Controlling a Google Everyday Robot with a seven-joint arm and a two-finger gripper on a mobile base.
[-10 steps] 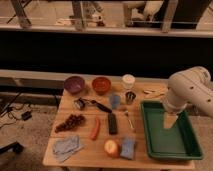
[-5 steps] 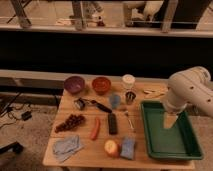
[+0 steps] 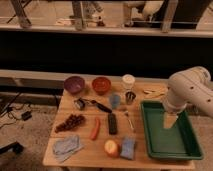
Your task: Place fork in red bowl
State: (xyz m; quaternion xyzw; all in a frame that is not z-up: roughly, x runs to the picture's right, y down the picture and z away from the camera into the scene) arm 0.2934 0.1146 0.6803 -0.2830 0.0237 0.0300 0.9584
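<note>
We find the gripper (image 3: 170, 121) at the right of the frame, over the green tray (image 3: 160, 142), jaws spread wide and holding nothing. The fork (image 3: 129, 120) lies flat on the table (image 3: 92, 152) at centre frame, between the black bar (image 3: 112, 123) and the tray's left rim, well apart from the gripper. It is thin, silvery and slender-handled. The red bowl (image 3: 101, 85) sits at upper centre. In our judgement the reach should go left, square the jaws across the handle and come down low, as so flat a piece offers little to pinch.
</note>
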